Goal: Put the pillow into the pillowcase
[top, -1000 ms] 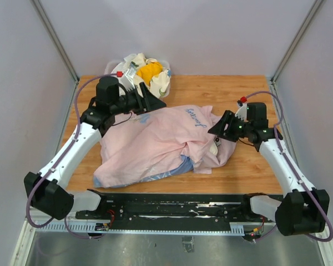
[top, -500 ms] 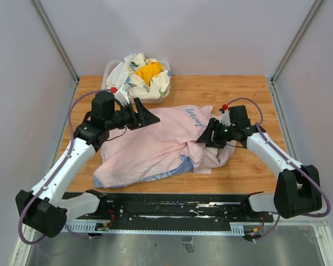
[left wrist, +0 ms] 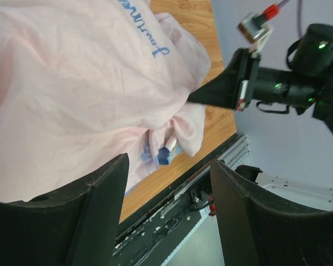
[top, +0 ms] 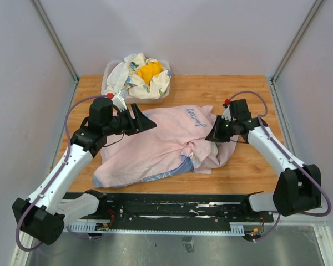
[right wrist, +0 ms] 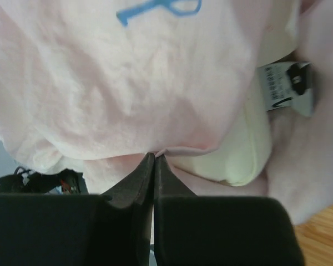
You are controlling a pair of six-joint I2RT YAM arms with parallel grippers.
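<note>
Bench: plain wooden bench (top: 250, 91) boxed in by pale grey walls (top: 183, 33).
Pillowcase: big thin pale pink fabric pillowcase (top: 155, 144), crumpled across the middle of the bench. The pink inner side faces out with some blue script (top: 195, 123) on it, and a blue strip (top: 183, 162) shows along the near edge.
Pillow: thick cream-white padded pillow (right wrist: 241, 152), which looks mostly inside already. Only a cream corner and its small white tag (right wrist: 286, 86) peek out at the right end, under the pink rim.
Right gripper (right wrist: 154, 160): closed, pinching the pink rim of the opening right above that cream corner.
Left gripper (top: 146, 118): spread wide with nothing in it, hovering over the far left part of the pillowcase.
Step, I reckon: getting the rim over the last exposed corner.
How I'd do it: pinch one layer of rim only and lift a little so the mouth gapes. Then draw it right over the corner instead of dragging it flat along the wood. Left gripper should press or grab the bulk through the fabric at the left end, otherwise the whole bundle probably just slides with the pull.
Watch out: thin cloth can slip out of a small pinch, and the tag could snag in the fold by the opening.
Clutter: clear plastic tub (top: 106, 75) at the far left holding white floral cloths (top: 127, 69) and a yellow cloth (top: 150, 71), well apart from the job.
</note>
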